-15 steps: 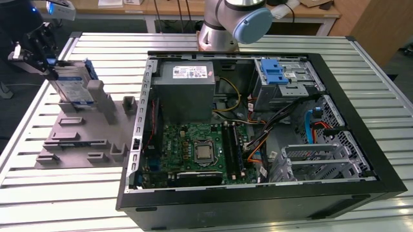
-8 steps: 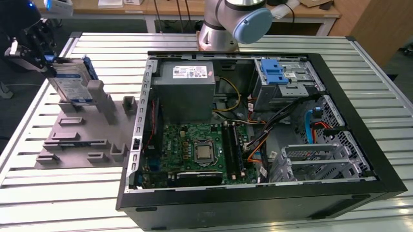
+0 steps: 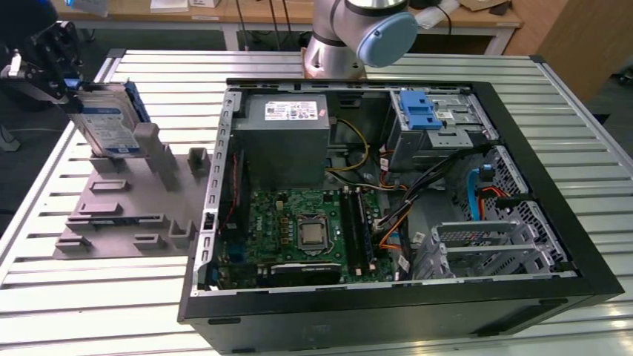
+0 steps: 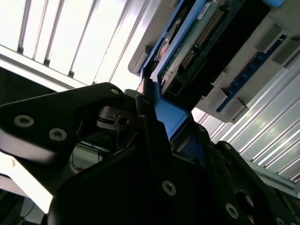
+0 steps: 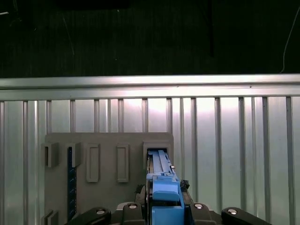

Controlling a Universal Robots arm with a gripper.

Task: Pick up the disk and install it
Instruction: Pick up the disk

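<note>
— Where's the disk (image 3: 107, 122)?
— Standing upright in the grey rack (image 3: 118, 215), at the exterior view's left, near the table (image 3: 99, 297) edge. The gripper (image 3: 47, 67) pinches its blue-framed upper end, fingers pressed on either side.
— Room to move?
— No strip of slatted table shows between the rack and the open case (image 3: 396, 185).

We see a slatted metal table (image 3: 574, 119) across most of the exterior view, its ribs catching bright light. Along the top edge runs a wooden desk (image 3: 267, 13), with a wooden panel (image 3: 583, 44) at upper right. In the first wrist view, dark floor (image 5: 140, 37) lies beyond the table's edge.
</note>
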